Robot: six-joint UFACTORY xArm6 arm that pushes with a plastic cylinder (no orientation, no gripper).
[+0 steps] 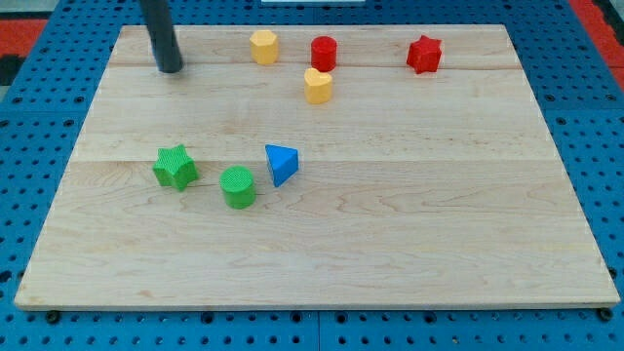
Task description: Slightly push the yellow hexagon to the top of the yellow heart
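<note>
Seven small blocks scattered over a pale wooden board (322, 253), itself laid on a blue pegboard surface (39, 146) showing along the view's left and right edges.

Dark rod (156, 24) entering from the view's top left, leaning slightly, with my tip (171, 69) planted on the board near its top-left corner. No jaws on this tool, so nothing open, shut or grasped: just a bare rod end, touching no block. Tip well to the view's left of the yellow hexagon, clear wood between.

Along the board's top band, from the view's left: yellow hexagon (264, 46), then red cylinder (324, 52) near it on its right, then red star (424, 55) well apart toward the top-right corner. Yellow heart (318, 86) just below the red cylinder, slightly left of it, close but with contact hard to judge. Hexagon up and to the view's left of the heart, near it, not touching, not directly above.

Lower left of centre, a loose cluster: green star (175, 167) leftmost, green cylinder (238, 187) right of it and a little lower, blue triangular block (282, 164) just right of and above the cylinder, near it without clear contact.
</note>
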